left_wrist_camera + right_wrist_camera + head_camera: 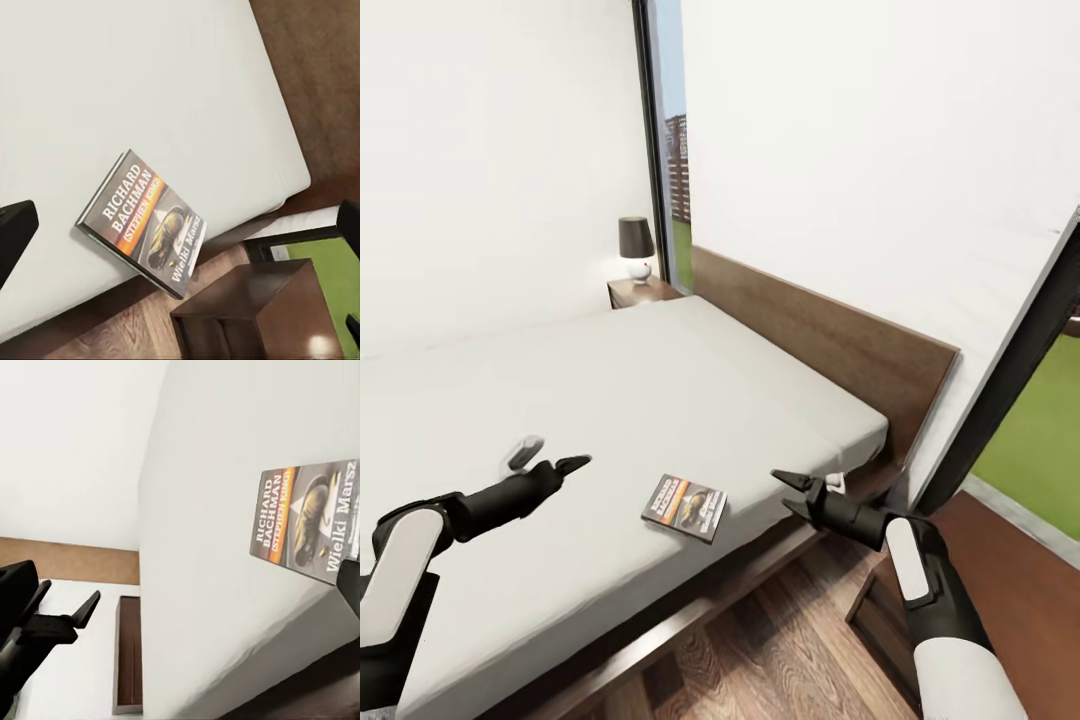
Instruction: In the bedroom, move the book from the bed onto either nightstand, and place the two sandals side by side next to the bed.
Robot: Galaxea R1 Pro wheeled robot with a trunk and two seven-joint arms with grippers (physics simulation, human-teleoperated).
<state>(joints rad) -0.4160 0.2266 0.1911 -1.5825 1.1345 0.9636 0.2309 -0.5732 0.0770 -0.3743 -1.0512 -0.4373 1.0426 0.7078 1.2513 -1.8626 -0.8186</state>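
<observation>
The book lies flat on the off-white mattress of the bed, close to its near edge. Its dark cover with an orange band faces up, also seen as the book and the book. My left gripper hovers over the mattress to the left of the book, open and empty. To the book's right my right gripper hangs beside the bed's edge, also open and empty. One nightstand stands at the far side of the headboard, another nightstand by my right arm. The sandals are out of view.
A black-shaded lamp sits on the far nightstand. A small white part of my wrist shows by my left gripper. Wooden floor runs along the bed's near side. A tall window is at the right.
</observation>
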